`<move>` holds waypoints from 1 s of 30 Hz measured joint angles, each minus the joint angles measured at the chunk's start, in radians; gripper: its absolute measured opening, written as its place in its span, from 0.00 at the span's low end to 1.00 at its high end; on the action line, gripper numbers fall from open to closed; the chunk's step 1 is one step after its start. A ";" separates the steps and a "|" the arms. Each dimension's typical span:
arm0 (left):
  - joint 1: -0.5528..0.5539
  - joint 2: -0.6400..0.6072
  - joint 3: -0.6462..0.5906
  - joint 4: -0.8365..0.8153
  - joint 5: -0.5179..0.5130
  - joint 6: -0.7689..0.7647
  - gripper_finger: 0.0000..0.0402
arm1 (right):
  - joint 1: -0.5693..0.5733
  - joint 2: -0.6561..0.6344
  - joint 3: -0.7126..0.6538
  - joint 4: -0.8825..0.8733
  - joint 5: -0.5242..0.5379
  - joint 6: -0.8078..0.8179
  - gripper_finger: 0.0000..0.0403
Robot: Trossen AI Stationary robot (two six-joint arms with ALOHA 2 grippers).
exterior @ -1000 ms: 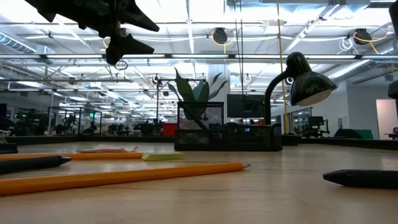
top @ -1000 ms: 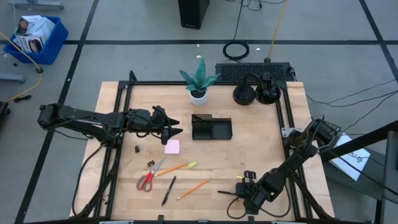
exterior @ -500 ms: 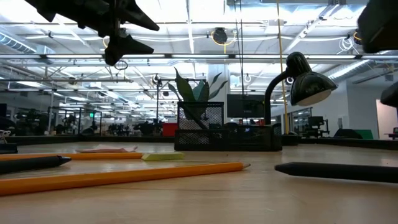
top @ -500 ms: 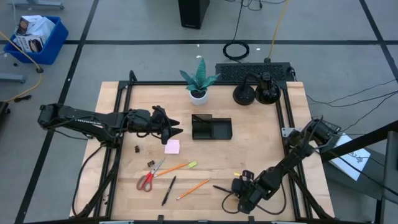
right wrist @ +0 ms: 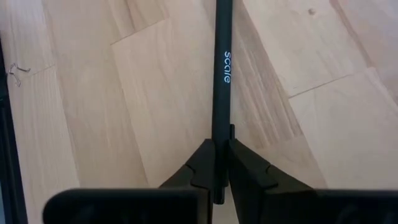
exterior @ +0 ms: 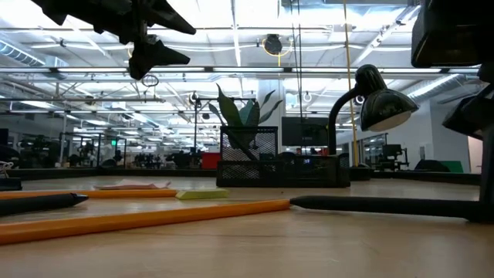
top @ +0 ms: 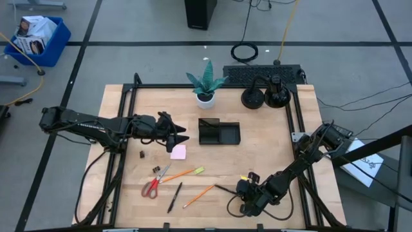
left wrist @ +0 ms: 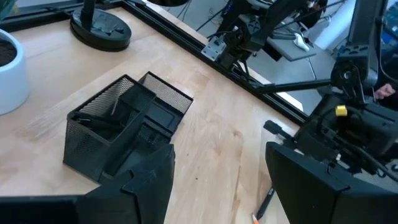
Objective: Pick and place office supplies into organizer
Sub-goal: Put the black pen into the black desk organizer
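Note:
The organizer (top: 219, 132), a black mesh tray, stands mid-table; it also shows in the left wrist view (left wrist: 121, 121). My left gripper (top: 183, 135) hangs open above the table beside it, over the pink sticky pad (top: 178, 152). My right gripper (top: 238, 191), near the table's front edge, is shut on a black pen (top: 225, 189). The red-handled scissors (top: 153, 184), two orange pencils (top: 199, 194), an eraser (top: 199, 170), another black pen (top: 174, 197) and small binder clips (top: 141, 154) lie flat on the wood at the front left. My right gripper pinches the black pen between its two fingers, close to the pen's near end (right wrist: 218, 147). The fingers slant down from the table's near right, and the pen runs on straight ahead of them. The pen lies about level, low over the wood (exterior: 370, 205); whether it touches, I cannot tell.
A potted plant (top: 206, 84), a black desk lamp and a keyboard (top: 264, 74) stand along the far edge. A black frame rail (top: 293, 129) borders the table. Bare wood (top: 264, 154) lies between the organizer and my right arm.
My right gripper has gone toward the table's left edge along the front and rolled, carrying the black pen. The pen's free tip has swung left and slightly farther in, nearer the orange pencil's tip.

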 joint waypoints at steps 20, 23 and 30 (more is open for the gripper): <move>-0.010 0.000 0.000 -0.028 0.000 -0.014 0.64 | -0.008 0.007 -0.010 0.010 -0.009 -0.207 0.29; -0.010 0.000 0.000 -0.046 -0.001 -0.015 0.64 | -0.008 0.007 -0.010 0.015 -0.006 -0.267 0.34; -0.010 0.000 0.000 -0.058 -0.001 -0.021 0.64 | -0.014 0.008 -0.029 0.025 0.093 -0.296 0.36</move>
